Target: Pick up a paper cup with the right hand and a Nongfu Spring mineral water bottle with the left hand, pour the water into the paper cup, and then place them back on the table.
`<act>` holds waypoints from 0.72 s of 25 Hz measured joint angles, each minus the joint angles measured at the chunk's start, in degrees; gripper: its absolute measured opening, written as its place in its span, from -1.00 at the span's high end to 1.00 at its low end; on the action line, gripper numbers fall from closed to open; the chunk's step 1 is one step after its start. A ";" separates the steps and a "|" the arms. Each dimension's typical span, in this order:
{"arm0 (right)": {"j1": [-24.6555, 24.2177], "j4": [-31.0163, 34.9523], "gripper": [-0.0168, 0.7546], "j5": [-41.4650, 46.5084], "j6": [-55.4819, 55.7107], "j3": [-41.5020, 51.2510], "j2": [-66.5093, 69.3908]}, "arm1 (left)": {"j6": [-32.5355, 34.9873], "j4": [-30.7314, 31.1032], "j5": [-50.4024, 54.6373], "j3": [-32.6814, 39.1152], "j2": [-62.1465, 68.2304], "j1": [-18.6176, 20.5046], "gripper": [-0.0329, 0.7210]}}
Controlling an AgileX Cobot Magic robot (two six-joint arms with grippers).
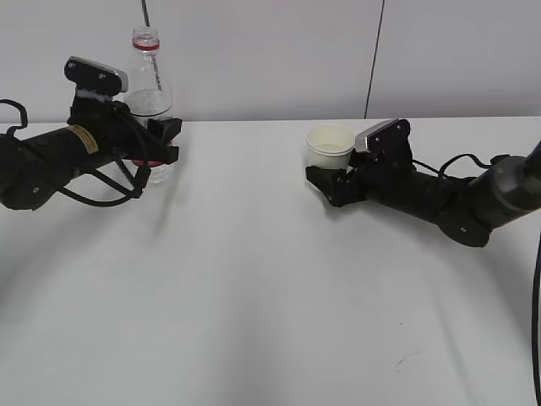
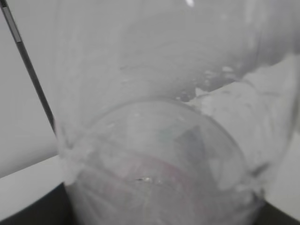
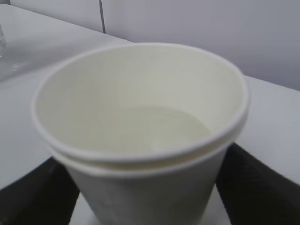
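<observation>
The clear Nongfu Spring bottle point(image 1: 149, 89) with its red neck ring stands upright on the white table point(image 1: 254, 279) at the far left. My left gripper point(image 1: 167, 142) is closed round its labelled lower part. The bottle point(image 2: 159, 140) fills the left wrist view, and how much water it holds is unclear. The cream-white paper cup point(image 1: 330, 146) stands upright right of centre, and my right gripper point(image 1: 328, 182) is open round its lower half. In the right wrist view the cup point(image 3: 140, 117) sits between the black fingers point(image 3: 33, 197). I cannot tell whether the cup is lifted.
A pale wall runs behind the table with a thin dark cable point(image 1: 373, 59) hanging down it, and another shows in the left wrist view point(image 2: 28, 70). Black cables loop from both arms.
</observation>
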 joint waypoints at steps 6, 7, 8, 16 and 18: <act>-1.46 0.90 -0.73 -0.90 -0.09 3.63 -0.61 | 0.00 0.06 0.00 0.00 0.00 0.00 -0.11; -1.80 0.90 -0.73 -1.61 -0.13 4.57 -0.87 | -0.05 0.06 0.00 0.00 0.00 0.00 -0.11; -2.18 0.93 -0.73 -2.32 -0.22 5.56 -1.11 | -0.05 0.06 0.00 0.00 0.00 0.00 -0.11; -5.05 1.16 -0.73 -9.25 -0.22 14.96 -3.93 | -1.64 0.00 0.00 0.00 0.00 0.00 -0.11; -5.41 0.89 -0.73 -9.77 -0.78 17.70 -6.29 | -3.48 0.00 0.00 0.00 0.00 0.00 -0.11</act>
